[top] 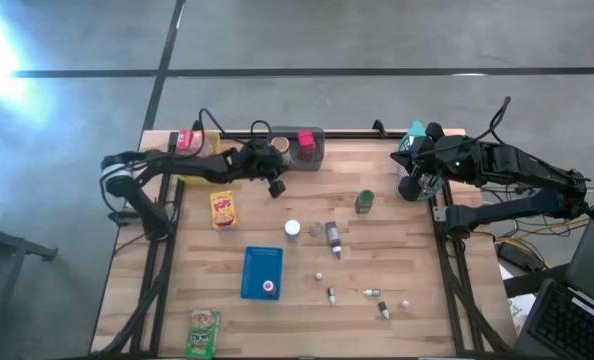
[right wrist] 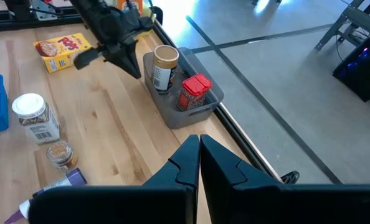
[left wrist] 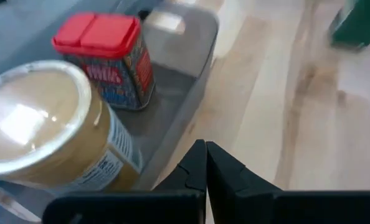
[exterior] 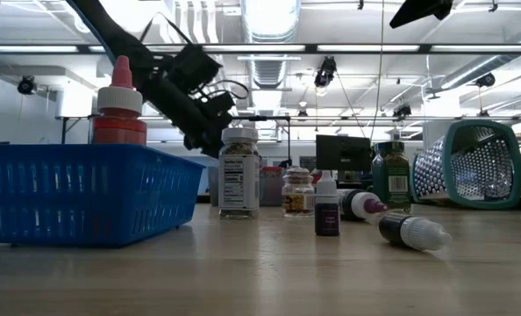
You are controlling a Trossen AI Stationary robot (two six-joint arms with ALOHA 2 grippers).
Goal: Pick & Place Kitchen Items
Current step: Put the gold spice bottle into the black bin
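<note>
Kitchen items lie scattered on the wooden table: a yellow cereal box (top: pixel 222 209), a white-lidded jar (top: pixel 292 229), a small jar (top: pixel 316 229), a purple bottle (top: pixel 333 238), a green jar (top: pixel 364 201) and several tiny bottles (top: pixel 370 292). A grey bin (top: pixel 314 157) at the far edge holds a tan-lidded jar (left wrist: pixel 48 124) and a red-lidded can (left wrist: pixel 107 59). My left gripper (left wrist: pixel 205 168) hovers shut just in front of that bin's near side (top: pixel 275 187), touching nothing. My right gripper (right wrist: pixel 199 155) waits shut, raised at the table's right edge.
A blue tray (top: pixel 261 262) with a red-capped bottle (top: pixel 269 288) stands near the middle front. A green packet (top: pixel 203 332) lies at the near left. A yellow bin (top: pixel 192 168) and a pink box (top: pixel 187 140) sit at the far left, and a teal perforated basket (exterior: pixel 471 162) at the far right.
</note>
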